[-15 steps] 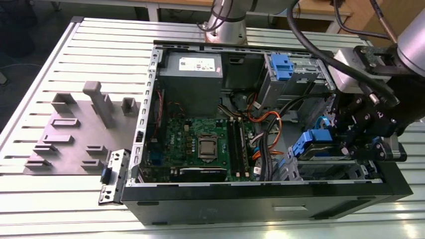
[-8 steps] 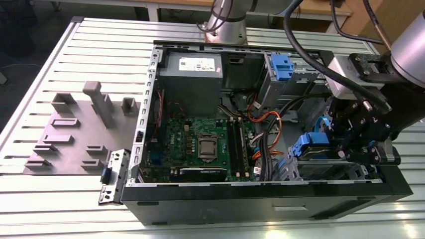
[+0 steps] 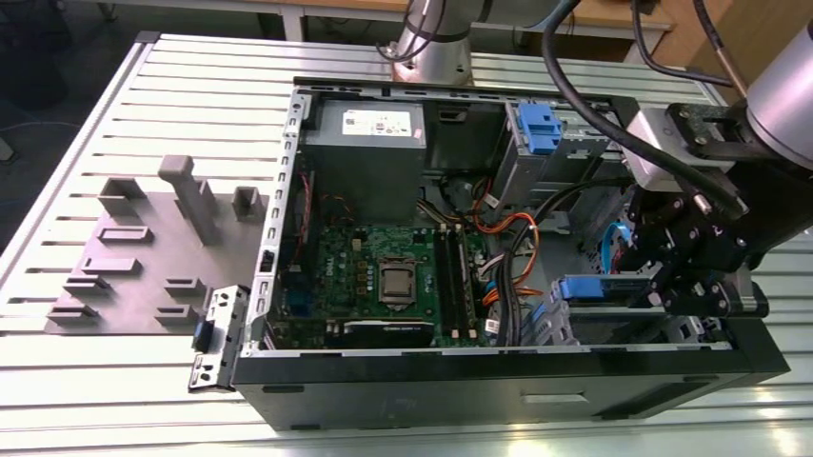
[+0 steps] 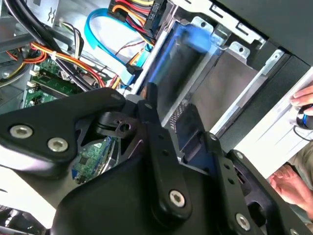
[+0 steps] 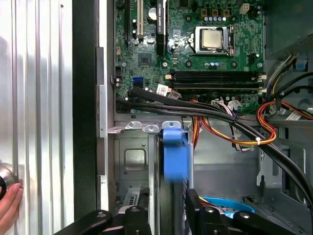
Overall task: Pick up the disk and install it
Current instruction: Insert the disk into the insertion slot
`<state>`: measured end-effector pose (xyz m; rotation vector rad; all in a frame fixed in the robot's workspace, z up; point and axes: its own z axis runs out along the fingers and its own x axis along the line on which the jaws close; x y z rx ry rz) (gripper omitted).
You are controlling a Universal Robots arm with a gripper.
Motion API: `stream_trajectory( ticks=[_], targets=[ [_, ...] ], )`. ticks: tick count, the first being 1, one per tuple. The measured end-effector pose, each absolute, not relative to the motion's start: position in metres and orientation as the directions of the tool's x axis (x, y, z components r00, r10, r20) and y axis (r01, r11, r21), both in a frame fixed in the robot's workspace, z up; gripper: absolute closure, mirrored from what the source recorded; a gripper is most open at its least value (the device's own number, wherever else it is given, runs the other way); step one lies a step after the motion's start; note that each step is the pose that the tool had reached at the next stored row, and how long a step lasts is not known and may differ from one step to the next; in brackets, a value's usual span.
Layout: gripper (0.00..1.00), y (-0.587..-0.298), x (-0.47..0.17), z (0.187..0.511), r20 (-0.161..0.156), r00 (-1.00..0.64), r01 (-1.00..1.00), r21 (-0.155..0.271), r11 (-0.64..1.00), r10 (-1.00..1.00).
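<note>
Slats of pale metal made up the desk (image 3: 152, 95), and on it lay an open computer case (image 3: 508, 376), filling the middle of the frame. A grey fixture block (image 3: 140, 248) sat on the desk at the exterior view's left. Inside the case, the power-supply box (image 3: 368, 143) occupied the upper part and the green motherboard (image 3: 381, 276) lay below it. At the exterior view's right, in the lower half of the frame, the black gripper (image 3: 673, 286) reached into the case and held the disk (image 3: 597, 288) on edge, its blue bracket showing, over the drive bay (image 3: 623, 328) in the case's lower right corner.

In the second wrist view, the gripper (image 4: 178, 132) was closed on the disk (image 4: 178, 78), whose dark flat face stood close beside the grey sheet metal of the drive bay (image 4: 230, 83). A light blue cable (image 4: 98, 34) looped beyond it. A person's hand (image 4: 305, 105) rested outside the case.

In the first wrist view, the gripper (image 5: 168, 215) had its fingers (image 5: 137, 215) pressed against both sides of the disk (image 5: 175, 152), seen edge-on with the blue bracket end near the silver tabs of the drive bay (image 5: 132, 161). Black cables (image 5: 220, 117) crossed between the disk and the motherboard (image 5: 195, 39).
</note>
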<state>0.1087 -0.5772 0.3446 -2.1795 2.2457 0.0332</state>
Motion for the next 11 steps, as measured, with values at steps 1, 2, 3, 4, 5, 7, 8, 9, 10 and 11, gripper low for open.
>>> stream_trajectory(
  ticks=[1, 2, 3, 4, 5, 7, 8, 9, 10, 11],
  targets=[
    [0.58, -0.5771, 0.1087, 0.3447, -0.023, -0.030, -1.000, 0.007, 0.030, -0.999],
    [0.58, -0.5772, 0.1087, 0.3447, -0.023, -0.030, -1.000, 0.007, 0.030, -0.999],
    [0.58, -0.5772, 0.1087, 0.3448, -0.023, -0.030, -1.000, 0.007, 0.030, -0.999],
    [0.58, -0.5772, 0.1087, 0.3447, -0.023, -0.030, -1.000, 0.007, 0.030, -0.999],
    [0.58, -0.5772, 0.1085, 0.3446, -0.023, -0.030, -1.000, 0.006, 0.030, -0.999],
    [0.58, -0.5771, 0.1076, 0.3440, -0.026, -0.030, -1.000, 0.000, 0.030, -0.999],
    [0.58, -0.5771, 0.1071, 0.3435, -0.028, -0.030, -1.000, -0.003, 0.030, -0.999],
    [0.58, -0.5770, 0.1066, 0.3429, -0.030, -0.030, -1.000, -0.006, 0.030, -0.999],
    [0.58, -0.5768, 0.1063, 0.3426, -0.031, -0.030, -1.000, -0.008, 0.030, -0.999],
    [0.58, -0.5762, 0.1062, 0.3423, -0.031, -0.030, -1.000, -0.009, 0.030, -0.999]
  ],
)
